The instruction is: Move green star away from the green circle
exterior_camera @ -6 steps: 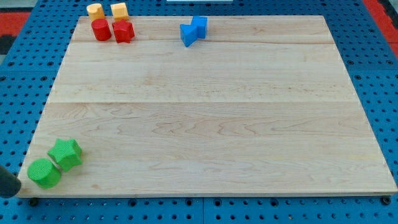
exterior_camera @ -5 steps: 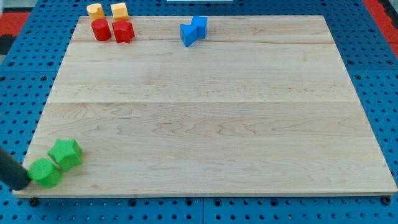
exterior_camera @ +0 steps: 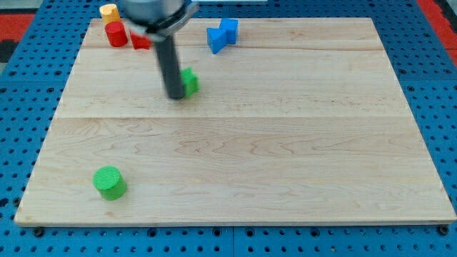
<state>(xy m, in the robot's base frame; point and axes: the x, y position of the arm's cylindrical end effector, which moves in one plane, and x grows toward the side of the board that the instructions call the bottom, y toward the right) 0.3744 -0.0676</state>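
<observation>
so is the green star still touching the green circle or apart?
Apart. The green star sits against my tip near the board's top; the green circle stands alone at bottom left.

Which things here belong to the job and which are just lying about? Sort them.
Job:
green star, partly hidden behind my tip, which touches its left side
green circle, far off at the view's lower left

Lying about:
blue blocks
red blocks
yellow block

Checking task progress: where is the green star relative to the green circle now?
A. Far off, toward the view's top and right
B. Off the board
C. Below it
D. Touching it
A: the green star sits by my tip, far from the green circle.
</observation>
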